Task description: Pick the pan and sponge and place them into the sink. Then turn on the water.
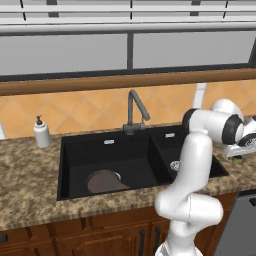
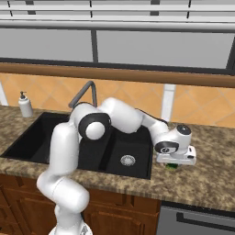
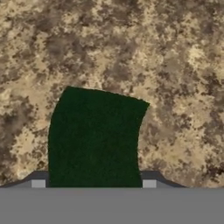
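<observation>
The green sponge lies flat on the speckled stone counter just right of the black sink, a sliver of it showing under the hand. My gripper is lowered over it, its two fingertips pressed close against the sponge's opposite sides. From the base, the gripper hangs low at the counter beside the smaller basin. The round dark pan rests on the floor of the large basin, near its front. No water runs from the faucet.
A white soap dispenser stands on the counter left of the sink. The grey faucet rises behind the divider between the basins. A tiled backsplash and wooden ledge run along the back wall. My own arm arches over the smaller basin.
</observation>
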